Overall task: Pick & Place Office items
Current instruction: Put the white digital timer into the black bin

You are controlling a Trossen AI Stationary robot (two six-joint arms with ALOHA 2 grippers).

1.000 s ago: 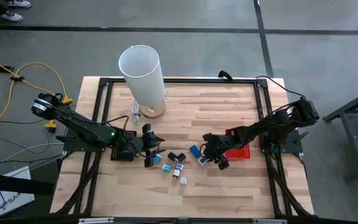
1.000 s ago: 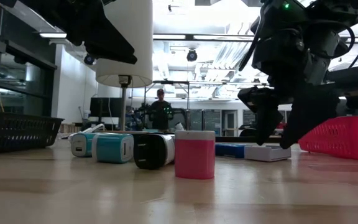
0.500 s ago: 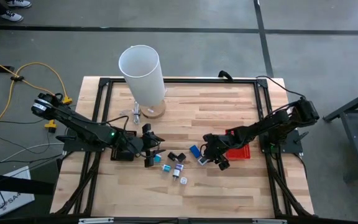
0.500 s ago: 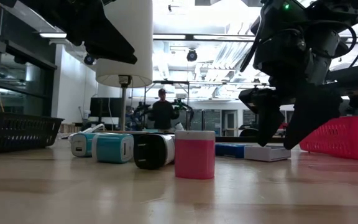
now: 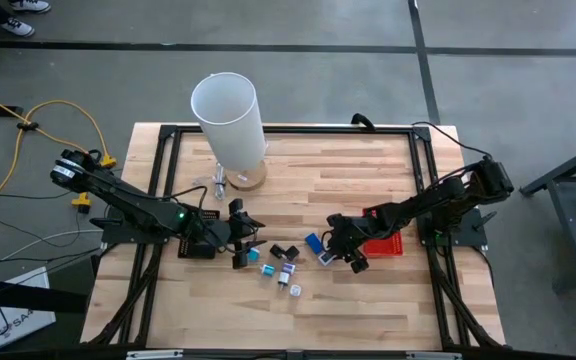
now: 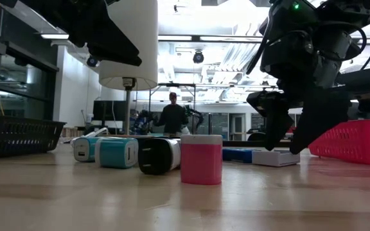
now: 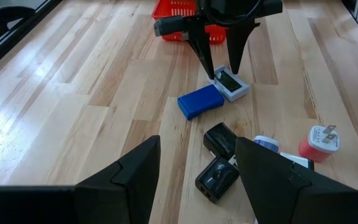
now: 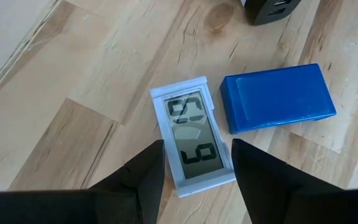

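Office items' small clock lies between the open right claw fingers.

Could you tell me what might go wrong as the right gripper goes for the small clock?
The right gripper straddles the white clock with open fingers. The blue block lies very close beside it, so one finger might nudge or pinch it. The clock lies flat and thin, so the fingers could slip over it.

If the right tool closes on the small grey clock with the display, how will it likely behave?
The clock looks like a rigid, flat plastic slab lying face up, so it probably will not roll. Its smooth edges may slip between the right tool fingers, and the display could scratch.
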